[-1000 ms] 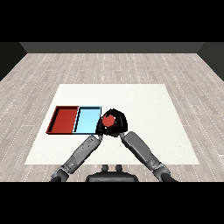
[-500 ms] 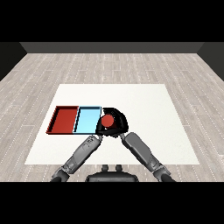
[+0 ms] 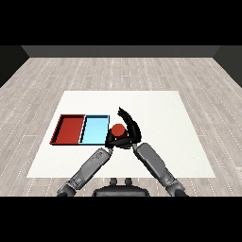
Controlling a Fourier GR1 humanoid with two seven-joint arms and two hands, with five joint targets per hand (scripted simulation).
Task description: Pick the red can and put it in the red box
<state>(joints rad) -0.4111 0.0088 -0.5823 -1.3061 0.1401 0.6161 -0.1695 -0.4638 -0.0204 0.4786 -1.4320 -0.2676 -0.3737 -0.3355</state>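
You've got the red can (image 3: 117, 129) just left of frame centre, right hand (image 3: 131, 133) opening away from it, beside the light blue tray's (image 3: 95, 131) right edge. The red tray (image 3: 70, 130) lies further left on the white counter (image 3: 160, 113). Left hand (image 3: 109, 141) sits below the can; I cannot tell its fingers.

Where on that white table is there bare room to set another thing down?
Bare: the table's right side beyond the right hand, and the far strip behind the red tray and blue tray. Crowded: near the red can, where both hands meet, left hand included.
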